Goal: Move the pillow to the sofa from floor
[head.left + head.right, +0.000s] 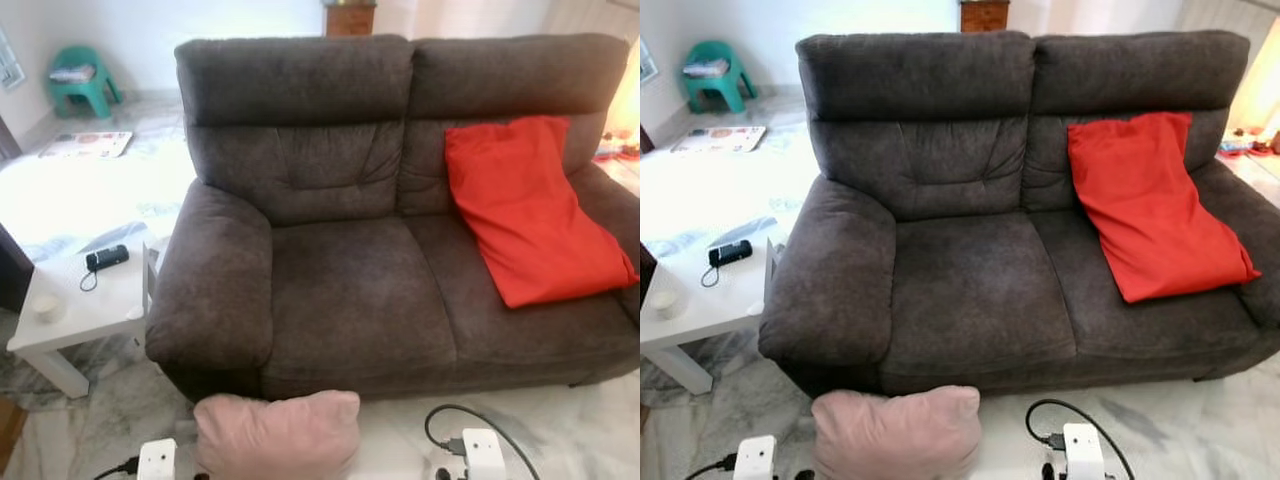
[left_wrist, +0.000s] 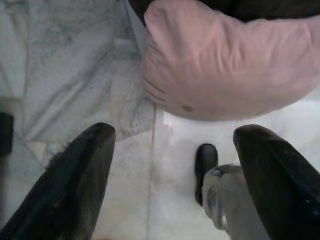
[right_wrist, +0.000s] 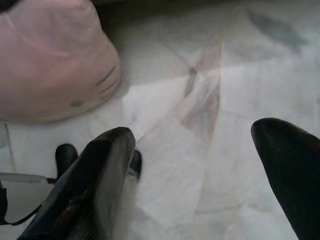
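1. You've got the sofa (image 1: 340, 240) dead ahead: dark grey-brown, two seats, taking up most of the head view.
2. The marble floor (image 1: 1180, 420) runs pale under & around it, w/ grey veining.
3. A red cushion (image 1: 530, 215) leans against the backrest on the robot's right seat, lower end out on the seat cushion.
4. The pink pillow (image 1: 278, 435) is on the floor, right at the sofa's front edge, below the left seat, between your two arms.
5. A white side table (image 1: 85, 305) stands beside the sofa's left armrest; a small black device (image 1: 106, 258) w/ a cord lies on top.
6. A green stool (image 1: 82, 80) sits far back left by the wall.
7. Left gripper (image 2: 172, 150) hangs over the floor just short of the pillow, not touching it; fingers (image 2: 82, 175) spread wide, nothing in them.
8. Right gripper (image 3: 200, 150) likewise hangs above bare marble, pillow off to its side; fingers (image 3: 100, 170) apart, holding nothing.
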Motion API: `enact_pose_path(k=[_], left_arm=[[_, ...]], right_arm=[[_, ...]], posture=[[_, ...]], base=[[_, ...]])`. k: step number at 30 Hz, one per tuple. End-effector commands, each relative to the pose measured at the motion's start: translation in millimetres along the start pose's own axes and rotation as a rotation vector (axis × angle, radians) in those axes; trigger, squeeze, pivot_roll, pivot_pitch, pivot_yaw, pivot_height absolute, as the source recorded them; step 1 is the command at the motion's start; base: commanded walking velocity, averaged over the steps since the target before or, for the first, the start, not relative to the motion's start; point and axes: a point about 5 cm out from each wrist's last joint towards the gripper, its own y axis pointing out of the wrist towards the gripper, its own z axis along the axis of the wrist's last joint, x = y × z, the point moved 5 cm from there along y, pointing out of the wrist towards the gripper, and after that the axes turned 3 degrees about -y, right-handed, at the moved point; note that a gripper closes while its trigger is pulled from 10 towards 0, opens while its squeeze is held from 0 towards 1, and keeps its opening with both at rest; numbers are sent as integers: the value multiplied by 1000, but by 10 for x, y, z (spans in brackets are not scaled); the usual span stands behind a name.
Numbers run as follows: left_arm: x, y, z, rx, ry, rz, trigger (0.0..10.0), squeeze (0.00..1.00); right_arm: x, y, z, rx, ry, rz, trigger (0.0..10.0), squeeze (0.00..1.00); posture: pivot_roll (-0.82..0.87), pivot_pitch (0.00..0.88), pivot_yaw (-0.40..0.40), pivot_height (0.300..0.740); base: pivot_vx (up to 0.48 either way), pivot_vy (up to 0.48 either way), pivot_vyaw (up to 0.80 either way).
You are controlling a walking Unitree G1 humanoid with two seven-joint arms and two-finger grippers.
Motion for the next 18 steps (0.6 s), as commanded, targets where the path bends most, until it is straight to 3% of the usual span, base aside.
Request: enact_pose_path(k=[1, 5, 13, 18], left_arm=[[-40, -9, -25, -9, 12, 9, 10000, 0], [-45, -10, -25, -8, 13, 10, 10000, 0], [-34, -9, -16, -2, 25, 6, 10000, 0], [-21, -7, 7, 10, 22, -3, 10000, 0]], right_arm=[[-24, 2, 10, 5, 7, 4, 10000, 0], [-34, 3, 41, 20, -23, 10, 10000, 0], [-56, 4, 62, 32, -34, 20, 10000, 0], [-57, 4, 51, 28, -27, 21, 10000, 0]], posture=[[60, 0, 18, 740], [61, 0, 18, 740], [62, 2, 20, 740], [64, 4, 18, 740]], base=[[0, 442, 0], [0, 442, 0], [0, 0, 676], [0, 0, 0]])
